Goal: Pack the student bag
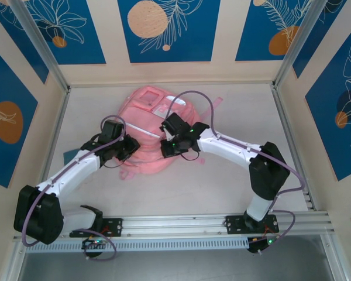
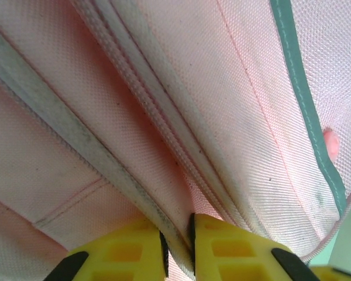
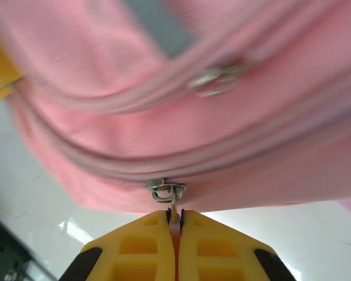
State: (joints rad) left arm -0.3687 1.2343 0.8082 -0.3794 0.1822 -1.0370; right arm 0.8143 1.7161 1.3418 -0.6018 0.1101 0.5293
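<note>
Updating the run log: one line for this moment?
left hand shut on student bag seam | right hand shut on zipper pull | bag lying on table

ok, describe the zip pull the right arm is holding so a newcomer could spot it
Find the pink backpack mid-table; two zips run along its side. The zip pull comes off the lower metal slider, nearest the table, pinched between the right arm's yellow fingers. The other slider sits higher, beside a grey strip, free.
</note>
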